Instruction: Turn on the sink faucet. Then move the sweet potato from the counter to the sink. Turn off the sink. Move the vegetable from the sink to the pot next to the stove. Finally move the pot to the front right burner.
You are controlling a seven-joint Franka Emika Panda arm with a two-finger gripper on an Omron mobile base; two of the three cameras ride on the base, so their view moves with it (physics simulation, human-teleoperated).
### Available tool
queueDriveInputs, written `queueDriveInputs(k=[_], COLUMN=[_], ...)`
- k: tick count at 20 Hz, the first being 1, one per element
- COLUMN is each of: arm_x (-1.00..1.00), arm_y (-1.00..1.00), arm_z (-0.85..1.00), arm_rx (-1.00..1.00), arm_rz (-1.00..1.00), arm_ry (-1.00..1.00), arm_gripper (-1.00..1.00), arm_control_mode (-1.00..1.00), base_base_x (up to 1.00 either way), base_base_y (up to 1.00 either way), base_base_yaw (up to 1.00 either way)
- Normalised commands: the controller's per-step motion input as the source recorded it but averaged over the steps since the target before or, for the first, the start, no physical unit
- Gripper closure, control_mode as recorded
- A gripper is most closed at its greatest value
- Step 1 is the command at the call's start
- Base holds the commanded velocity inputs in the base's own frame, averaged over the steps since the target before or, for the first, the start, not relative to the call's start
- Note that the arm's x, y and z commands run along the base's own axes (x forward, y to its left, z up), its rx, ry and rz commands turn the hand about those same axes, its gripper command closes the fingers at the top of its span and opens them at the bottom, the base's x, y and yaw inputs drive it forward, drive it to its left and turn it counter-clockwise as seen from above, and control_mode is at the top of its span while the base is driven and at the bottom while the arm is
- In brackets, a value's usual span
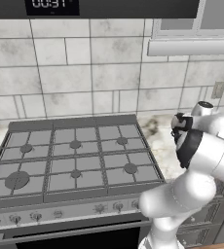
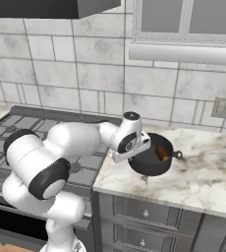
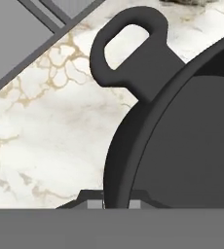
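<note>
With the sweet potato [image 2: 162, 153] already lying inside the pot [image 2: 152, 158], I judge the final step is in hand: carrying the pot to the front right burner [image 1: 130, 168]. My hand [image 3: 116, 203] is closed narrow on the pot rim, one finger either side of the wall, just beside a loop handle [image 3: 128, 46] in the hand view. I take the rim grip to be chosen because it lets the pot lift level with its load. The pot stands on the worktop [image 2: 203, 172], close beside the stove [image 1: 75, 155]. The grates are bare of other items. The raised grate edge lies between pot and burner, so the pot must clear it. My own arm hides the pot from the left base camera.
</note>
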Motion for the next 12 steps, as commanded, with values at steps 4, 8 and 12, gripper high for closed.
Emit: queueDriveInputs(k=[4,8,12], arm_x=[-0.16,-0.16,-0.21], arm_y=[0.65,0.79,0.84], arm_z=[0.32,0.28,0.17], arm_rx=[-0.02,-0.03,-0.04], arm_rz=[0.07,0.09,0.1], arm_ry=[0.0,0.0,0.03], arm_gripper=[1.0,1.0,1.0], arm_control_mode=[-1.0,-1.0,-1.0], base_base_x=[0.0,0.0,0.0], base_base_y=[0.0,0.0,0.0], base_base_yaw=[0.0,0.0,0.0])
